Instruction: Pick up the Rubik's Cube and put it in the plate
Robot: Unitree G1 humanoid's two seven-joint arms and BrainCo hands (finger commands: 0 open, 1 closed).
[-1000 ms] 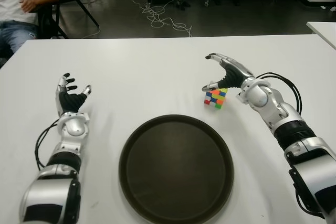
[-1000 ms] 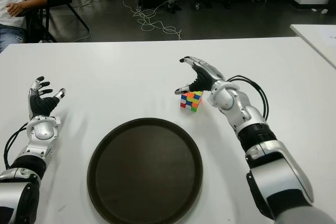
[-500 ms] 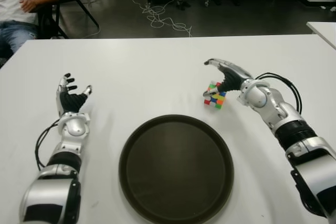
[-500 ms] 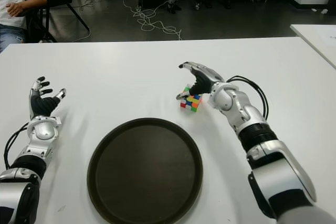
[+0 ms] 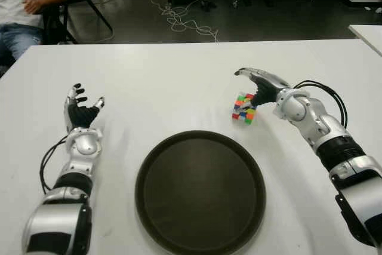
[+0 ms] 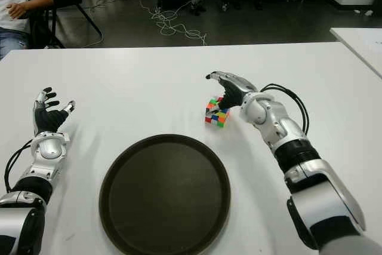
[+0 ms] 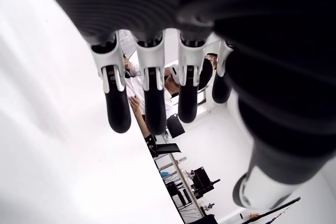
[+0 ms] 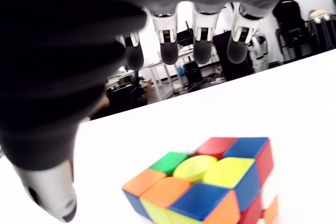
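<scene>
Cube (image 5: 244, 107) sits tilted on the bench (image 5: 179, 82), just beyond the plate (image 5: 200, 192). The right hand (image 5: 261, 83) arches over it, fingers spread, not grasping; the left hand (image 5: 79, 111) shows released, well apart

White table (image 5: 179, 82) carries a dark round plate (image 5: 200, 190) and Rubik's Cube (image 5: 244, 107)

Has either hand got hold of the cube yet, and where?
Neither. The right hand arches open over the cube, which sits on the table. The left hand is open, empty.
</scene>
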